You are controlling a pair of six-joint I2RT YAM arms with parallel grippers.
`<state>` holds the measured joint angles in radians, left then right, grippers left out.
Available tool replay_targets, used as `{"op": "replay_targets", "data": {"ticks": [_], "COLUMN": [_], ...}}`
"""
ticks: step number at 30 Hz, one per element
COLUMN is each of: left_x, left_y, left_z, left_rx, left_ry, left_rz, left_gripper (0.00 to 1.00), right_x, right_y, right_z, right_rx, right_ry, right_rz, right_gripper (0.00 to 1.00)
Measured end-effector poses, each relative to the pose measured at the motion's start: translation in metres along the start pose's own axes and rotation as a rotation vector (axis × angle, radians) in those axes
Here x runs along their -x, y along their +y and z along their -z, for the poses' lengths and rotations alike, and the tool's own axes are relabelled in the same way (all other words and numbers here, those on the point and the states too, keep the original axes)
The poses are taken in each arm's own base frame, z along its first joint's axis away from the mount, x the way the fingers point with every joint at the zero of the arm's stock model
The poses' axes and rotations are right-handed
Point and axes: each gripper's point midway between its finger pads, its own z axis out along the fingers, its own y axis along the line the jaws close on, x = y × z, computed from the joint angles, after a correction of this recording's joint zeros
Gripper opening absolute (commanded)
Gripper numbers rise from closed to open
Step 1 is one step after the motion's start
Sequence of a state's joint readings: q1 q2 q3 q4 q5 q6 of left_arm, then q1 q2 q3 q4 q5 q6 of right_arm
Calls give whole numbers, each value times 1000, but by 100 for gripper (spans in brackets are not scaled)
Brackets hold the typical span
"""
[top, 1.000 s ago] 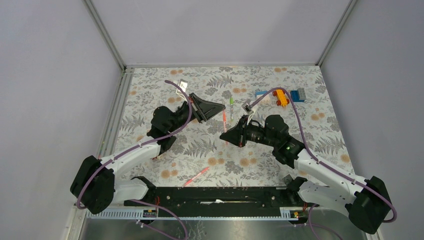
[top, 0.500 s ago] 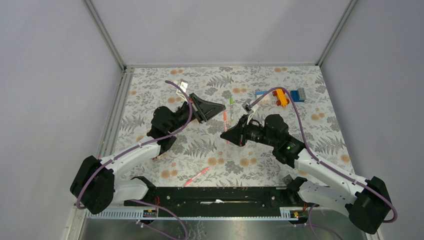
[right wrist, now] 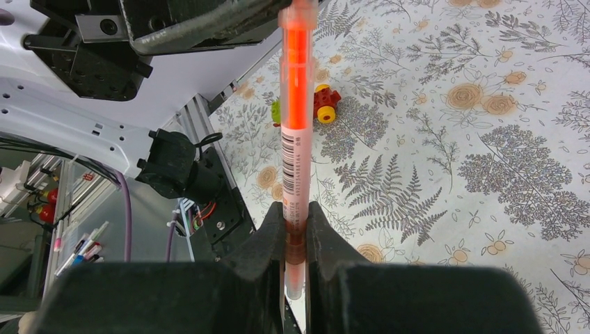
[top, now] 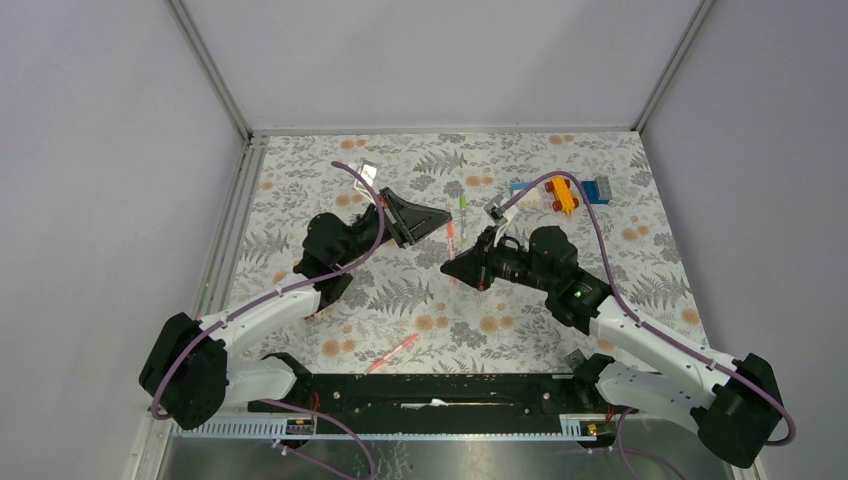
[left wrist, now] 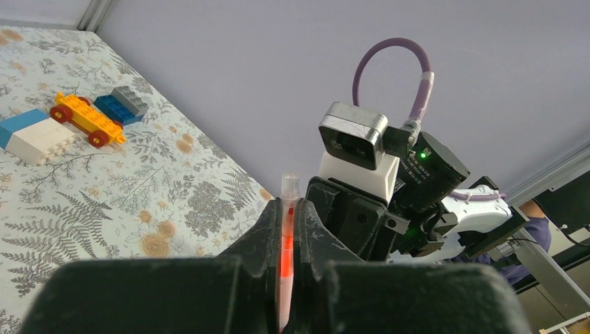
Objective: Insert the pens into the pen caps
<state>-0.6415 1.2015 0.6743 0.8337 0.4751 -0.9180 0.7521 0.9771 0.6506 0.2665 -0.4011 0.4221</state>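
Note:
My right gripper [top: 447, 268] [right wrist: 296, 210] is shut on the lower end of a pink pen [right wrist: 297, 90], held off the table. The pen [top: 451, 243] runs straight to my left gripper [top: 445, 215] [left wrist: 287, 203]. The left gripper is shut on a pink-red cap [left wrist: 286, 240] whose clear end sticks out past the fingertips. The pen's far end meets the left fingertips; the joint itself is hidden. A white pen with a green end [top: 462, 205] lies on the mat just behind the grippers. Another pink pen [top: 394, 353] lies near the front edge.
A yellow toy car [top: 563, 195] [left wrist: 87, 120], a blue-grey block [top: 597, 190] [left wrist: 120, 106] and a blue-white block [top: 522, 187] [left wrist: 35, 132] sit at the back right. A small red-yellow toy [right wrist: 323, 101] lies on the mat near the left arm. Walls enclose the floral mat [top: 640, 260].
My right gripper has edged slightly towards the left gripper with the pen in it. The left arm has hardly moved.

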Motion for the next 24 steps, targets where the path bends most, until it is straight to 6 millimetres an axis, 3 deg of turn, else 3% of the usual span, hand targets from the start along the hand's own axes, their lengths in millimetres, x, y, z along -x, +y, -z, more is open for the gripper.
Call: {"op": "replay_targets", "data": {"ticks": [17,24], "left_x": [4,4], "left_y": [0,9], "left_z": [0,1], "left_rx": [5,49], "left_ry": [-21,-28], "left_rz": [-14,-22], "left_gripper": [2,4], "right_x": [9,10], "right_y": [-4,-14], "right_z": [-3,-7], "right_rx": [-39,-99], "right_ry": [5,20], "right_rz": [25,39], "right_gripper": [0,0]}}
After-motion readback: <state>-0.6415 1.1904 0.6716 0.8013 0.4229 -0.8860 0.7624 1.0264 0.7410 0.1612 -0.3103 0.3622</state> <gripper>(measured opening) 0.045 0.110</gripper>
